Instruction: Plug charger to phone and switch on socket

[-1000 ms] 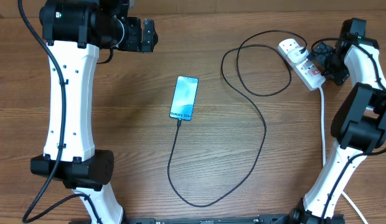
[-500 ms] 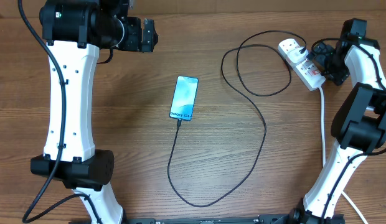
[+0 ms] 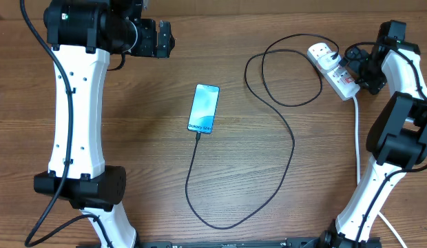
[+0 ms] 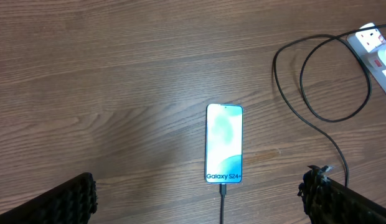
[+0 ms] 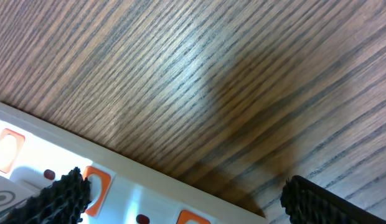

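We log our right gripper (image 3: 352,65) spread, empty, just over the socket (image 3: 329,65), its switches (image 5: 95,179) beneath, likely to press 1. Left gripper (image 3: 167,39) spread, empty; phone (image 3: 204,108) ahead, charger (image 3: 293,148) tip touching it.

A slim rectangular smartphone (image 4: 224,144) with a lit pale-blue screen lies flat at centre on the brown wooden tabletop (image 4: 106,74). A thin black cable (image 4: 222,205) enters its 6 o'clock edge. More cable loops at 2 o'clock beside a white plastic power strip (image 4: 373,43). The left tool (image 4: 199,196) gapes, its fingers (image 4: 71,199) at 8 and 4 o'clock.
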Controlling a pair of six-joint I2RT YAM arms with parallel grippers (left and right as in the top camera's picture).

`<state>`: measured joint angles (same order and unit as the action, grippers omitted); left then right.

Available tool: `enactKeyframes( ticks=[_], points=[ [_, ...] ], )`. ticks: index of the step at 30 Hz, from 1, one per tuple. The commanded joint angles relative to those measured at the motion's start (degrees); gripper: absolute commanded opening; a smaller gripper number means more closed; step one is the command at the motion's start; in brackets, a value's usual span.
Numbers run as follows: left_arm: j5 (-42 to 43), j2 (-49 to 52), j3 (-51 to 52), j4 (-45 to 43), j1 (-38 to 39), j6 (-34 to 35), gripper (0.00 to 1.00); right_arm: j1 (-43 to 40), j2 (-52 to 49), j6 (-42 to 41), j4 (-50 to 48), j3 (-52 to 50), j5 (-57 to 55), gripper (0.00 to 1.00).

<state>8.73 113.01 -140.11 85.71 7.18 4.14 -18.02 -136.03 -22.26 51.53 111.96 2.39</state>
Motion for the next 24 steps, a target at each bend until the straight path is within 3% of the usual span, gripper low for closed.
enactKeyframes(
  ticks=[1, 24],
  points=[
    [-0.3, 0.1, 0.2, -0.2, 0.3, 0.2, 1.00, 0.7, -0.7, 2.2, 2.4, -1.8, 1.7, 1.00],
    [-0.3, 0.1, 0.2, -0.2, 0.3, 0.2, 1.00, 1.1, -0.2, 2.8, 6.7, 1.7, 2.9, 1.00]
  ],
)
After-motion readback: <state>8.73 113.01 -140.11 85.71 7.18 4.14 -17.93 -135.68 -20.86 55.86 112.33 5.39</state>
